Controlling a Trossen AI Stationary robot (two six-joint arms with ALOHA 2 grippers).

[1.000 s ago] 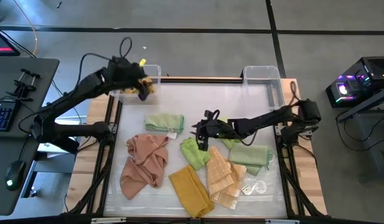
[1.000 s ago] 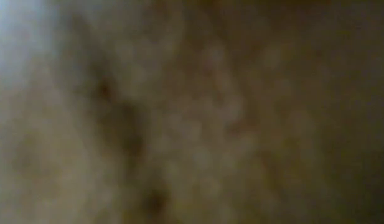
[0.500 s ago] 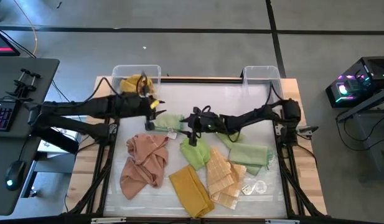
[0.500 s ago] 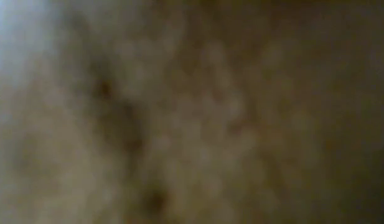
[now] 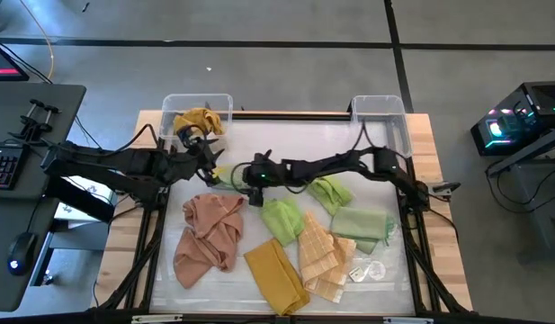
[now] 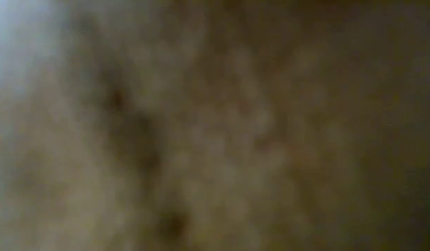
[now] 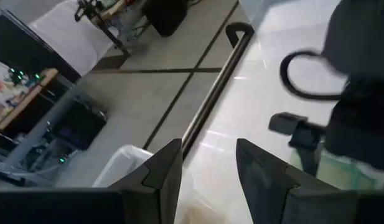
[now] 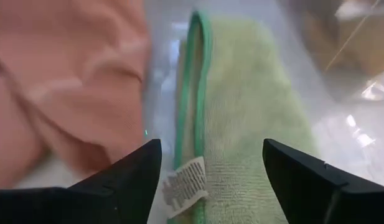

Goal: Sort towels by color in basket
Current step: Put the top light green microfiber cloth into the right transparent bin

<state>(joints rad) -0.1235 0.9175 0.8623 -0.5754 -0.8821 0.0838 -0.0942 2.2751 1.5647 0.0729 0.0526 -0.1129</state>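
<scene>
A folded light green towel (image 8: 241, 106) with a darker green hem and a white tag lies flat on the table, mostly covered by both grippers in the high view (image 5: 230, 173). My right gripper (image 8: 210, 149) (image 5: 250, 176) hovers open just above it, one finger on each side of its hem. My left gripper (image 7: 207, 149) (image 5: 214, 169) is open high above that towel's left end, facing the right arm. A mustard towel (image 5: 198, 120) sits crumpled in the far-left clear bin. On the table lie a salmon towel (image 5: 210, 229), a mustard towel (image 5: 275, 274), other green towels (image 5: 281, 220) and a checked orange towel (image 5: 320, 256).
A second clear bin (image 5: 382, 112) stands at the far right corner. Small clear plastic pieces (image 5: 367, 270) lie by the near right edge. More green towels (image 5: 362, 223) lie under the right arm. The low view is wholly covered by blurred brownish cloth.
My left gripper let go of the mustard towel into the far-left bin, then moved toward the table's middle, to high above the folded green towel. My right gripper travelled toward the table's left edge, from the middle green towel to above the same folded towel.
</scene>
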